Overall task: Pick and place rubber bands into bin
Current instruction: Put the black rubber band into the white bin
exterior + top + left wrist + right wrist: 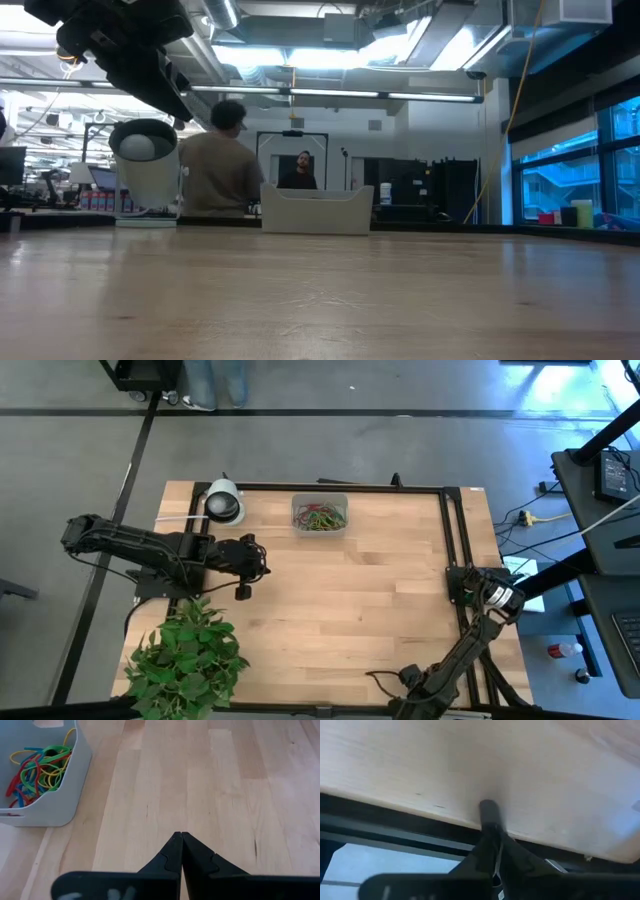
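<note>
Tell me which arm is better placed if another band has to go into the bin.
Left, probably. The left gripper, shut and empty, sits over the table near the bin of rubber bands. The right gripper is moving at the table's near edge, farther off. No loose bands show.

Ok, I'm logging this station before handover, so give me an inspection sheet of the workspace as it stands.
Surface: wooden table, no loose bands seen on it.
Job's things: rubber bands lie inside the bin at the far edge.
Clutter: lamp at the far left; plant at the near left corner.
Grippers: left claw shut, empty, above the table's left side; right claw nearly shut at the near edge.
Cables: cables on the floor to the right.
Surroundings: person behind the table.
</note>
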